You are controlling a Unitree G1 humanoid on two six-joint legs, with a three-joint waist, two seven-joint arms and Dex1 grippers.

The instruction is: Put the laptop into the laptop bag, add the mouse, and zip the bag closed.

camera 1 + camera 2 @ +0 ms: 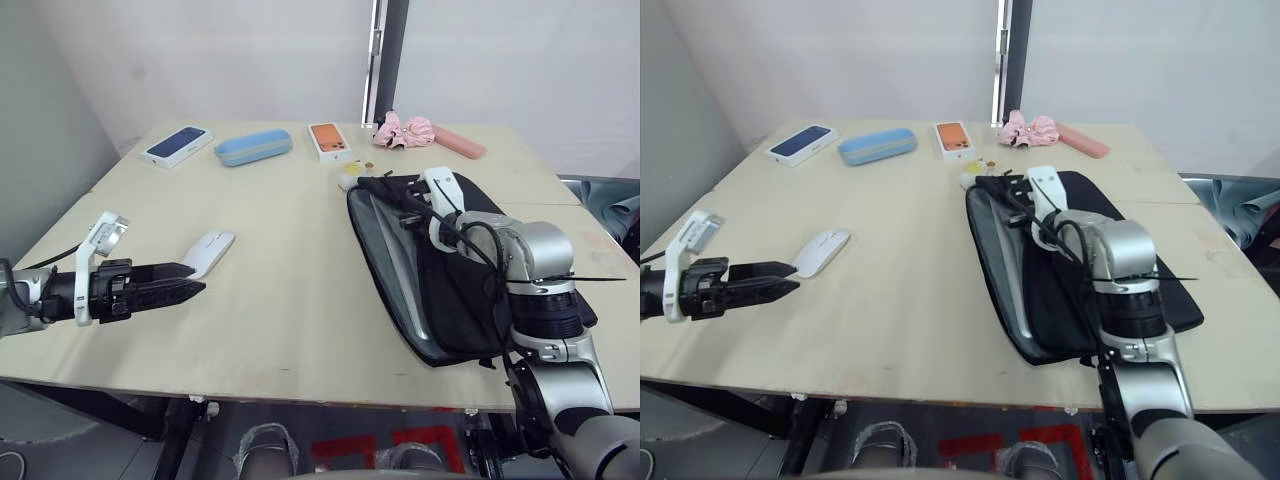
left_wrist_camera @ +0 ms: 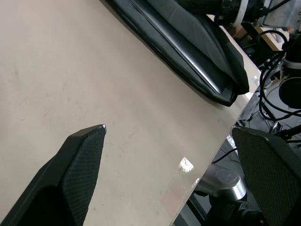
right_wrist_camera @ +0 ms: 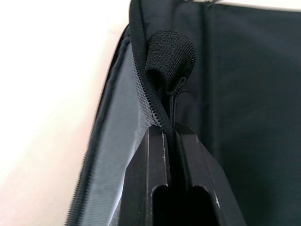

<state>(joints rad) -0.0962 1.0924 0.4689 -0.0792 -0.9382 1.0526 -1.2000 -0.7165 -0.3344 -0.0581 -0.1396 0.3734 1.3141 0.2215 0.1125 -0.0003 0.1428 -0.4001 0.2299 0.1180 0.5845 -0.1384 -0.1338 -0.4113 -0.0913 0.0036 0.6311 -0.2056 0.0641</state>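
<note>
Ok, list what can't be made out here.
- Right gripper: head views, arm hides it.
- Laptop: bag flap covers all but an edge.
- Mouse near end: head views, behind left gripper.
- Objects beyond bag: too small.

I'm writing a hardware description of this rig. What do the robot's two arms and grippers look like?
The left gripper is black with long tapered jaws, textured on the inner faces, behind a white bracket; a black cable trails from the wrist. The right arm is silver and black, with looped black cables and a white mount above the right gripper.
</note>
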